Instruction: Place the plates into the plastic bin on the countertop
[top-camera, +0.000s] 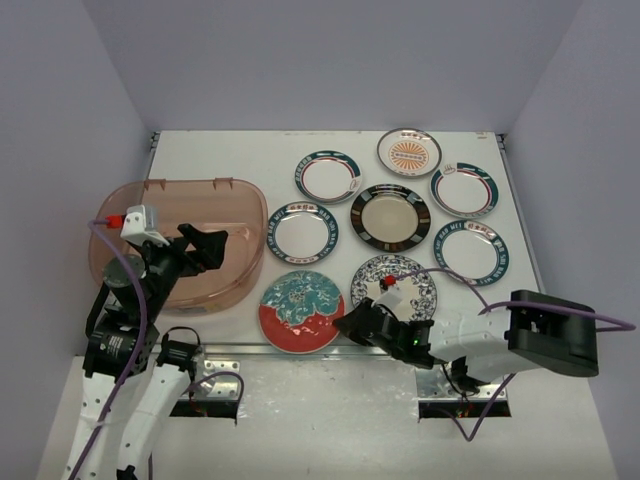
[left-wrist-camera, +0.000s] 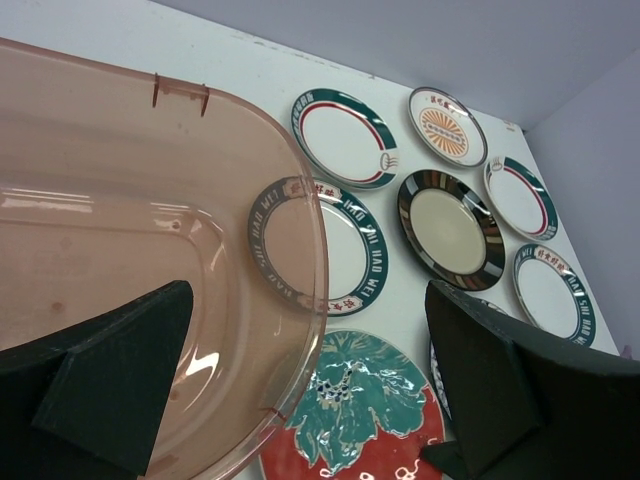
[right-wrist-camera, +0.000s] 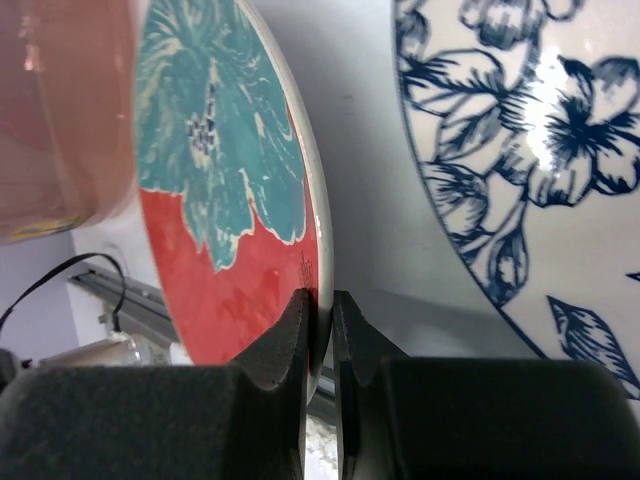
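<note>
The pinkish plastic bin (top-camera: 215, 205) stands at the left of the countertop (top-camera: 250, 150); no plate shows inside it. Several plates lie right of it. My right gripper (top-camera: 348, 322) is shut on the right edge of the red-and-teal floral plate (top-camera: 300, 310), its fingers (right-wrist-camera: 300, 330) pinching the rim (right-wrist-camera: 322, 250). The blue floral plate (top-camera: 415, 280) lies just right of it. My left gripper (top-camera: 212, 246) is open and empty above the bin's right wall (left-wrist-camera: 300, 200), with the red-and-teal plate (left-wrist-camera: 370, 400) below between its fingers.
Other plates: three teal-rimmed white ones (top-camera: 327, 176) (top-camera: 465, 190) (top-camera: 470, 252), one teal-rimmed with lettering (top-camera: 302, 232) beside the bin, the dark-rimmed one (top-camera: 390, 217), and the orange sunburst one (top-camera: 409, 151) at the back. Lavender walls enclose the table. The metal front edge (top-camera: 240, 350) runs below the plates.
</note>
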